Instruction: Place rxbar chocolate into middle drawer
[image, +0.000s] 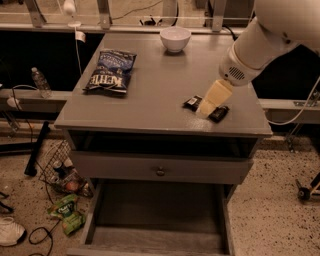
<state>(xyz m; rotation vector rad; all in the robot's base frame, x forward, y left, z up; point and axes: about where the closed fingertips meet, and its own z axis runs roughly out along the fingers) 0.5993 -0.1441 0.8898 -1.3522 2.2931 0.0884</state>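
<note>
On the right front part of the grey surface (150, 105), the rxbar chocolate (219, 114) lies flat, black wrapper up, set at a slant to the front edge. My gripper (204, 111) is directly over its middle, angled down and to the left from the white arm. Its cream body covers the bar's centre, so only the bar's 2 ends show, 1 on either side. Whether the tip touches the wrapper: cannot tell. Whether my gripper is open or closed on anything: cannot tell from this view.

Middle drawer (160, 220): pulled out at the bottom of the cabinet, low side walls, flat bottom bare. It sits well below the bar and toward the front. Above it is a closed drawer front (125, 167) with 1 small round knob (160, 171), and above that a dark open slot under the top.

Other items on the surface: 1 dark-blue chip bag (111, 71) at the left, well apart from the bar; 1 white bowl (175, 38) near the back edge, upright.

Floor, left of the cabinet: 1 green packet (67, 212) and 1 white shoe (9, 231).
</note>
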